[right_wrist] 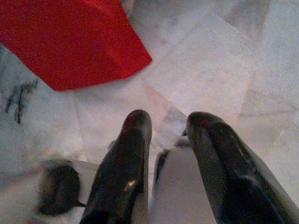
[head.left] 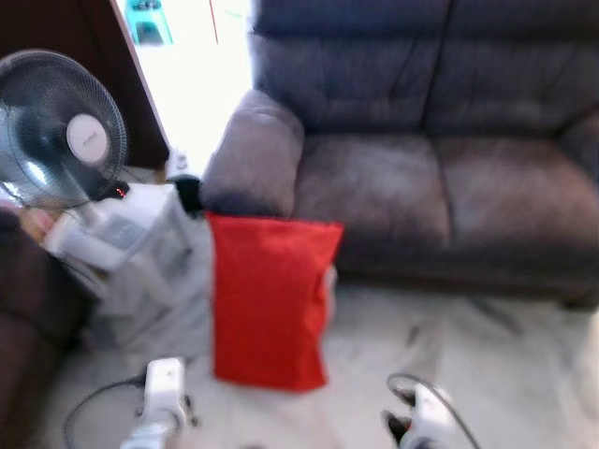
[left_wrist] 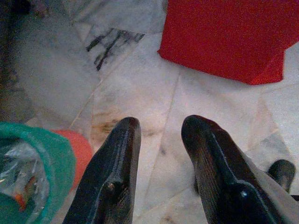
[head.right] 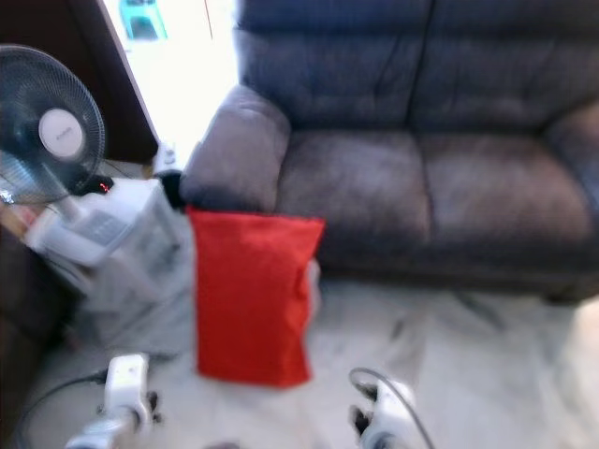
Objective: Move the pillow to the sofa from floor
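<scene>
A red pillow (head.left: 270, 299) stands upright on the marble floor (head.left: 487, 355), leaning against the front of the dark grey sofa (head.left: 421, 187) just below its left armrest (head.left: 255, 154). Both silver arms hang low in front of the pillow, the left arm (head.left: 161, 398) a little to its left and the right arm (head.left: 426, 421) to its right. In the left wrist view, my left gripper (left_wrist: 161, 128) is open over bare floor, with the pillow (left_wrist: 224, 37) ahead of it. My right gripper (right_wrist: 170, 122) is also open above the floor, short of the pillow's corner (right_wrist: 70, 42). Neither gripper touches anything.
A standing fan (head.left: 65, 131) and the white plastic stool under it crowd the floor left of the pillow. Dark furniture (head.left: 19, 327) lines the left edge. A cable (head.left: 94, 402) lies on the floor there. A green bin (left_wrist: 32, 172) sits near the left gripper.
</scene>
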Controlling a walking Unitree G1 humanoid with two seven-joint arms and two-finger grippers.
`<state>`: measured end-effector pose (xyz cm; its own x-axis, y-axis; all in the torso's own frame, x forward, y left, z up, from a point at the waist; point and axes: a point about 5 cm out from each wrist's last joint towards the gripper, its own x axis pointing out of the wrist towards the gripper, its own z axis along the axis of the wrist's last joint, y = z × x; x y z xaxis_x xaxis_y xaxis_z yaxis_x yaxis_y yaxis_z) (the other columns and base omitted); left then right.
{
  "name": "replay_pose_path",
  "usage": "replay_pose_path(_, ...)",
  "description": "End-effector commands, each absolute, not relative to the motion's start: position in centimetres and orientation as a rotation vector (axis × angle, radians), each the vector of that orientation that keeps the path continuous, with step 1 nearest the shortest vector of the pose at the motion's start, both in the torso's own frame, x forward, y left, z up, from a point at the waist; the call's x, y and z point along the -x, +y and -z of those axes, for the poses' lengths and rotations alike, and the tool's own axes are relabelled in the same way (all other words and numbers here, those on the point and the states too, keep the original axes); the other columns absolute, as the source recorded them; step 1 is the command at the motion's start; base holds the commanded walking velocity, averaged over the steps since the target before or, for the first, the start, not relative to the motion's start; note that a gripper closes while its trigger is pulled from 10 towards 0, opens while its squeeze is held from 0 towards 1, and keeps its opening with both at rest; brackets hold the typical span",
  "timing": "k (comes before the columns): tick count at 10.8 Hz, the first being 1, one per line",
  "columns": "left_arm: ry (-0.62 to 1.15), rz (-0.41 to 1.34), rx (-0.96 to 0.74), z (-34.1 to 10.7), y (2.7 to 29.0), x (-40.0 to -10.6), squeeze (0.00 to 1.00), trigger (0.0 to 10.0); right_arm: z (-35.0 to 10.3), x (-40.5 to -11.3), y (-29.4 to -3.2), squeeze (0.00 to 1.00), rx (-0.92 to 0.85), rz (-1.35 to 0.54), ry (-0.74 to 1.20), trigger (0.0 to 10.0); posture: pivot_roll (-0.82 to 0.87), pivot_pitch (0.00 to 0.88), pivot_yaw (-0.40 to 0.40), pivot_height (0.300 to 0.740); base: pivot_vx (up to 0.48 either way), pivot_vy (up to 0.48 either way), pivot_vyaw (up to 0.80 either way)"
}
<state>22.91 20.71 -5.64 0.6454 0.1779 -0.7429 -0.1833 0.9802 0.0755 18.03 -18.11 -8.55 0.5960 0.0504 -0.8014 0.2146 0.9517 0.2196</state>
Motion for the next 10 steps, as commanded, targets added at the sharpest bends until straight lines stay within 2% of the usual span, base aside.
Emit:
replay_pose_path(1, 0.864, -0.212, -0.002, 5.89, 21.22, -22.37, 0.0, 10.0, 8.46, -18.28, -17.76, 0.0, -0.319, 0.093, 0.924, 10.0, 0.09, 0.094, 0.003, 0.703, 0.0, 0.368, 0.0)
replay_pose_path(6, 0.862, -0.207, -0.01, 5.85, 21.3, -22.4, 0.0, 10.0, 8.51, -18.23, -17.54, 0.0, -0.323, 0.089, 0.926, 10.0, 0.09, 0.104, 0.005, 0.703, 0.0, 0.367, 0.0)
replay_pose_path(10, 0.844, -0.186, -0.005, 5.73, 21.23, -22.57, 0.0, 10.0, 8.57, -18.09, -17.52, 0.0, -0.324, 0.09, 0.928, 10.0, 0.09, 0.109, 0.004, 0.703, 0.0, 0.0, 0.0)
